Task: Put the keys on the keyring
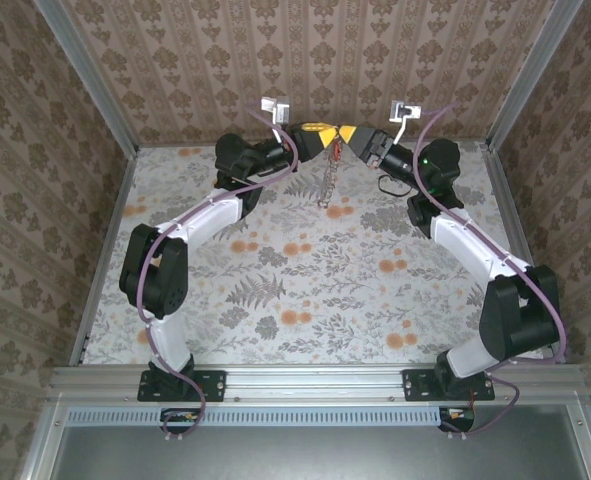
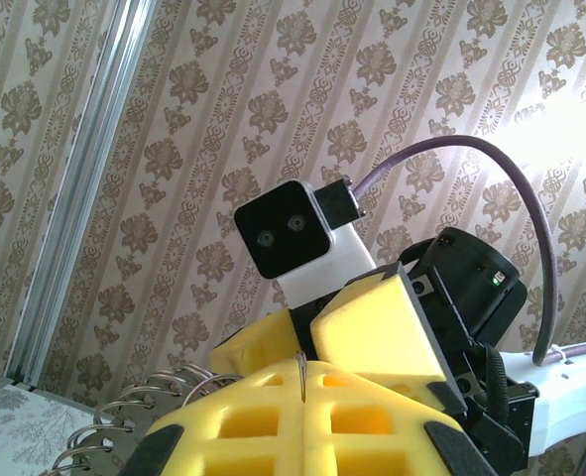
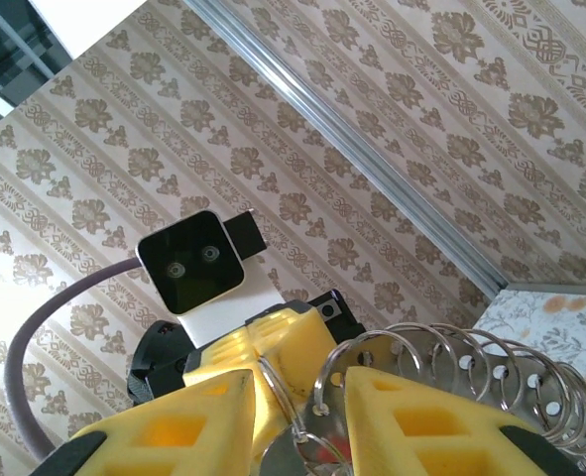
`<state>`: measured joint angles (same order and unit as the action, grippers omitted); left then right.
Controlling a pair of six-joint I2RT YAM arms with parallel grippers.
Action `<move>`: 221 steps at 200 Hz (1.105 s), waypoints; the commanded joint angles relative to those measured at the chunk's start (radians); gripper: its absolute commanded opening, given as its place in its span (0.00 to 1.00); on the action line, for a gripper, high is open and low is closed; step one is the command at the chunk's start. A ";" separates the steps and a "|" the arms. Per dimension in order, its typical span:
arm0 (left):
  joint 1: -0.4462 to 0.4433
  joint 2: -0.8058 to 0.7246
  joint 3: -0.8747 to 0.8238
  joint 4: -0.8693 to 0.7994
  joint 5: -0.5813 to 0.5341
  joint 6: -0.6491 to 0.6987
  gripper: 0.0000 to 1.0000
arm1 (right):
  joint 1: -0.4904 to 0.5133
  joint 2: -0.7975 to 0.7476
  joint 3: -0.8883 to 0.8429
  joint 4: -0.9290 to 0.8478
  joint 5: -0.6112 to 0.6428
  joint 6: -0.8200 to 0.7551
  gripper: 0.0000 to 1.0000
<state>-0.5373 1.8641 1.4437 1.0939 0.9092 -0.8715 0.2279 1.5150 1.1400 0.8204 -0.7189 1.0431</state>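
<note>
My left claw: clamped tight on 1 thin metal sliver. My right claw: jaws partly apart, keyring loops between them; grip I cannot tell. Keyring dangles above floral table. Opposite wrist camera close ahead.

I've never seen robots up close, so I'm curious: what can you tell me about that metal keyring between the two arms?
The keyring looks like a row of separate silvery rings, each through a hole along the edge of one long flat metal strip. It is up between the two arms at the far middle, the strip hanging toward the flowered table. One loop lies in the gap between the right end effector's yellow fingers; a thin sliver pokes from the shut left end effector.
</note>
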 commanded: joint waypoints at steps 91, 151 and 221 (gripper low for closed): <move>-0.010 -0.003 0.033 0.060 -0.007 -0.017 0.00 | 0.017 0.002 0.037 0.082 -0.043 0.009 0.24; -0.012 0.000 0.036 0.057 -0.008 -0.021 0.00 | 0.019 0.040 0.052 0.158 -0.063 0.069 0.10; -0.013 -0.002 0.038 0.051 -0.004 -0.021 0.00 | 0.018 0.085 0.066 0.216 -0.083 0.127 0.04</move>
<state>-0.5407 1.8645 1.4471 1.1034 0.8902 -0.8902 0.2352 1.5787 1.1667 0.9703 -0.7612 1.1309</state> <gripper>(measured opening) 0.043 0.086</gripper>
